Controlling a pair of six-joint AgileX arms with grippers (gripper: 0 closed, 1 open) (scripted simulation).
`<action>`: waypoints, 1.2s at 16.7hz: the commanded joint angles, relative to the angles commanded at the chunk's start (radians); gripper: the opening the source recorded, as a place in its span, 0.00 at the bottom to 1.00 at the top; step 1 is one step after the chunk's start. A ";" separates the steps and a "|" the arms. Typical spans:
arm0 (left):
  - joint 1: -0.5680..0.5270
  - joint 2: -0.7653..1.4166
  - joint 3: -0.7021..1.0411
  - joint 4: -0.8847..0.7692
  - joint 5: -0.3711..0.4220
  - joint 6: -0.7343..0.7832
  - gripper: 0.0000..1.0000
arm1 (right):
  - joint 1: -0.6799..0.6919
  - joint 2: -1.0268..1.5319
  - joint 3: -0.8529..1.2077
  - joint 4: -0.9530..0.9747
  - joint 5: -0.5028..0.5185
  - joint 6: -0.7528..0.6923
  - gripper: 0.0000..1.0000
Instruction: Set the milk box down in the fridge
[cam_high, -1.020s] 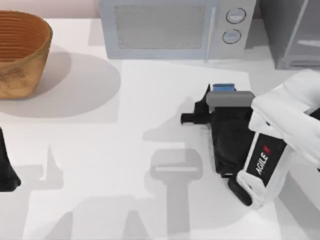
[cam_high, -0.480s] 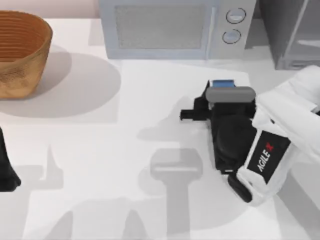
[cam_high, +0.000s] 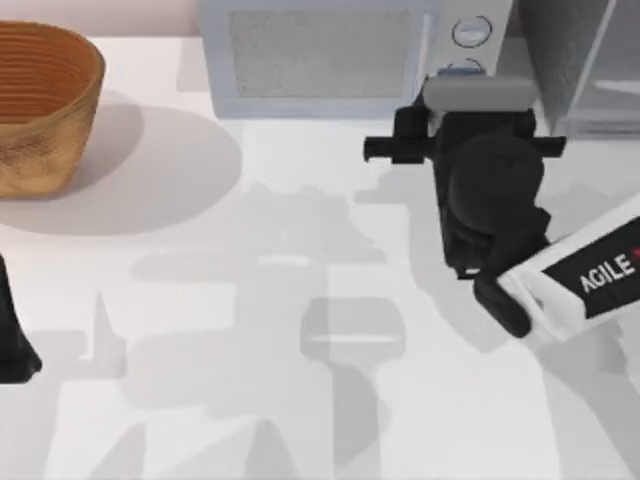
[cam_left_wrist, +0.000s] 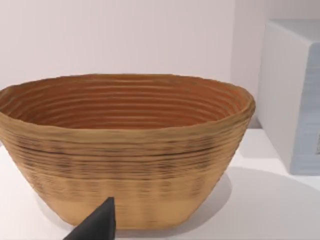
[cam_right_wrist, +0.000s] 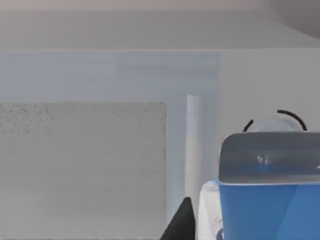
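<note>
White arm (cam_high: 590, 275), white "AGILE" lettering

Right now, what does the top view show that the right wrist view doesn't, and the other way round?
Top view's own: the woven basket at the left, the fridge at the back right, the left claw parked at the left edge, and the right claw in front of the microwave. Right wrist view's own: the milk box, its blue top band close up, with a black finger against it. Shared: the microwave's door panel and a round knob.
</note>
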 joint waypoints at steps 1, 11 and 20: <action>0.000 0.000 0.000 0.000 0.000 0.000 1.00 | 0.001 -0.045 -0.004 -0.041 0.000 0.001 0.00; 0.000 0.000 0.000 0.000 0.000 0.000 1.00 | 0.002 -0.147 -0.033 -0.142 -0.026 -0.004 0.00; 0.000 0.000 0.000 0.000 0.000 0.000 1.00 | -0.181 -0.681 -0.326 -0.490 -0.236 -0.049 0.00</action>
